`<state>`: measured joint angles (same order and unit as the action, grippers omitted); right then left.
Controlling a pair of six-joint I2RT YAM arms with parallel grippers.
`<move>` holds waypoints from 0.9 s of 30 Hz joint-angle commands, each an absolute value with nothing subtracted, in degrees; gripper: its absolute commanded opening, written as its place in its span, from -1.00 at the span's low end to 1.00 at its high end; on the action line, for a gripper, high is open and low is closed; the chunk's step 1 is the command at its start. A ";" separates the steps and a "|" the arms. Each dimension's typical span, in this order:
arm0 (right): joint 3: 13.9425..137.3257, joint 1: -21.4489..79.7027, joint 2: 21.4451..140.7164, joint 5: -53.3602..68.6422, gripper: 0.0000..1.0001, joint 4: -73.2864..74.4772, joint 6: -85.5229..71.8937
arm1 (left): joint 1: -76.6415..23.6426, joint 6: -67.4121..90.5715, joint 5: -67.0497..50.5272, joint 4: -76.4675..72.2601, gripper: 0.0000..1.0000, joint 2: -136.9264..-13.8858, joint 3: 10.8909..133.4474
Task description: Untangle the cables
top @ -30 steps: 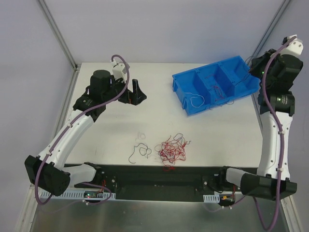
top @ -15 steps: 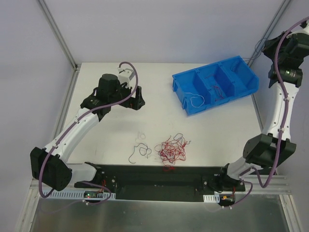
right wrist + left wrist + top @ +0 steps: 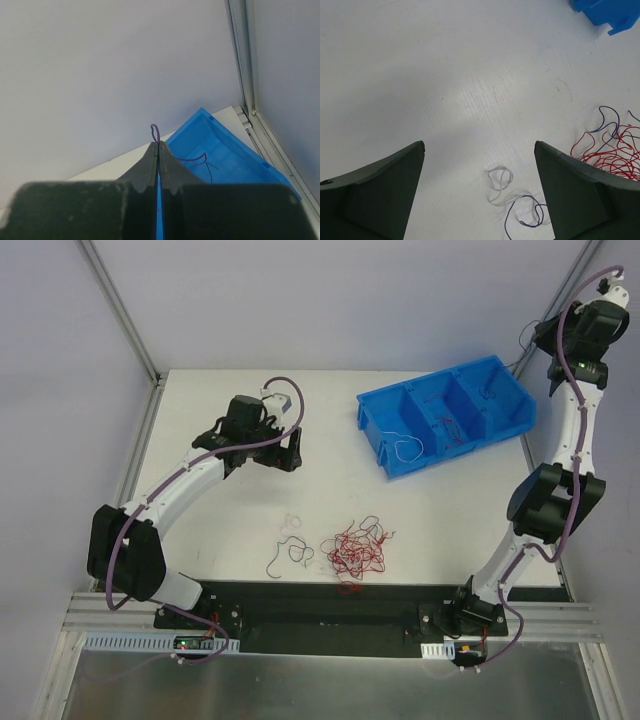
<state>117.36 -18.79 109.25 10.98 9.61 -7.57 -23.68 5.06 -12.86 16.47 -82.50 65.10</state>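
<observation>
The red tangle of cables point(image 3: 355, 548) lies near the table's front edge and shows at the right edge of the left wrist view point(image 3: 615, 150). A loose black strand point(image 3: 290, 552) and a white strand point(image 3: 292, 522) lie to its left; both show between my left fingers' lines, white strand point(image 3: 500, 181), black strand point(image 3: 524, 216). My left gripper point(image 3: 285, 445) point(image 3: 480, 145) is open and empty, held above the table behind those strands. My right gripper point(image 3: 538, 340) point(image 3: 158, 144) is raised high over the blue bin's right end, shut on a thin dark cable point(image 3: 155, 132) that trails down towards the bin.
A blue bin point(image 3: 445, 415) with three compartments stands at the back right, with a few red, white and dark strands in it. It also shows in the left wrist view point(image 3: 607, 12) and the right wrist view point(image 3: 225, 155). A metal frame post point(image 3: 245, 75) runs along the right.
My right arm has swung down and back over the bin's right end, gripper shut. My left arm has come down lower over the table. The cables on the table have not moved.
</observation>
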 commanded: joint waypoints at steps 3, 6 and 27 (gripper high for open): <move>120.32 -19.16 115.21 10.81 -0.99 5.54 -2.12 | -24.08 3.51 -12.13 15.12 0.81 -84.11 67.15; 120.93 -19.16 120.30 13.18 -0.99 1.60 -0.35 | -24.08 3.78 -12.66 15.03 0.80 -84.99 67.24; 130.24 -13.19 128.06 -5.69 0.29 26.86 8.69 | -26.53 12.57 -19.52 14.68 0.79 -77.80 66.71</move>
<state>124.07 -14.98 131.83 4.91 16.60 2.72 -24.12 11.07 -17.58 16.21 -84.82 65.56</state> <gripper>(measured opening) 0.576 0.888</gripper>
